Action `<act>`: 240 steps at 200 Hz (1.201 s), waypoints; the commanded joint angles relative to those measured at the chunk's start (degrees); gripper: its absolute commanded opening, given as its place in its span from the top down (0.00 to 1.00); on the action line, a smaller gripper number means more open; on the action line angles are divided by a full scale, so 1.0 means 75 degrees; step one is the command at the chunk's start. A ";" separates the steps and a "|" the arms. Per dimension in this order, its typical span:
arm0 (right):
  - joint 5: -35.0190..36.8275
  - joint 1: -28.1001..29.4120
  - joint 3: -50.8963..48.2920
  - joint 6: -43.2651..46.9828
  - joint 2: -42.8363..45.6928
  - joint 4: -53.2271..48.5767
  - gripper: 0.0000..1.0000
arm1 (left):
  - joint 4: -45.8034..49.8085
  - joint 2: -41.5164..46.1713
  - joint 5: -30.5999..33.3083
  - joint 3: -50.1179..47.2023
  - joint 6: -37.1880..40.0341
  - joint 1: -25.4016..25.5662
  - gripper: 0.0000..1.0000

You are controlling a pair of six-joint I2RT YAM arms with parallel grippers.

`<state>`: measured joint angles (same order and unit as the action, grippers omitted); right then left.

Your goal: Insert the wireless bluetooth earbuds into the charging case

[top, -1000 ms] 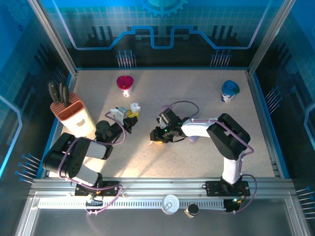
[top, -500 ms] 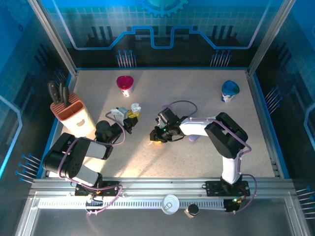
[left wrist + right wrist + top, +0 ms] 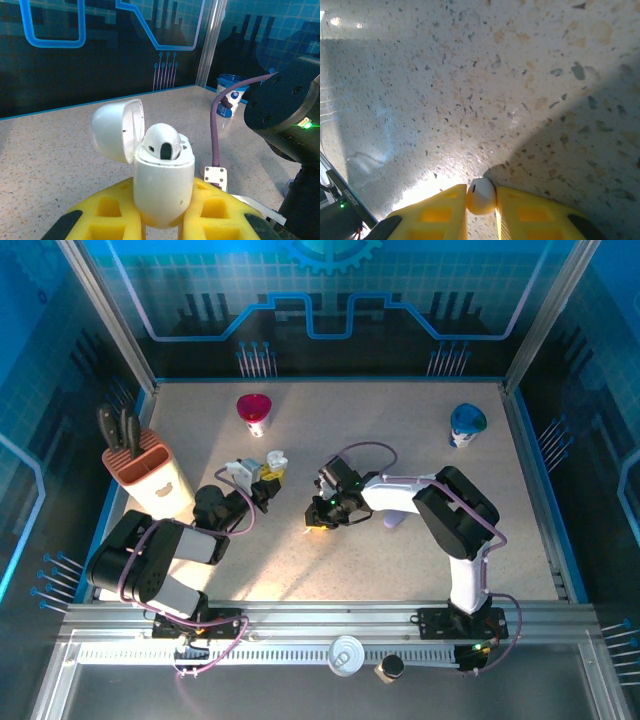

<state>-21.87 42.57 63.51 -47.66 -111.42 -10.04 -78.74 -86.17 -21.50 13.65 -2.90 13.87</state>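
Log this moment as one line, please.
left gripper: shut on charging case, lid open | right gripper: shut on earbud

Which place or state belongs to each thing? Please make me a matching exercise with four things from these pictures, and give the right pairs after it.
Things:
1. charging case
2. loose earbud
3. knife block
4. blue-lidded cup

Places or states:
a. stands at the far right of the table
b. held in the left gripper, lid open
c. pinched in the right gripper
d. stands at the table's left edge

Right pairs: 1-b, 2-c, 3-d, 4-a.
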 commanded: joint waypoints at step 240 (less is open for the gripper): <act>0.0212 -0.0116 -0.0967 0.7601 0.4787 0.2023 0.81 | -0.0218 -0.0968 -0.4298 0.0864 -0.0903 0.0015 0.94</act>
<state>-16.69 40.97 53.80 3.86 -75.33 6.37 -78.76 -92.71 -49.12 18.72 -8.10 13.85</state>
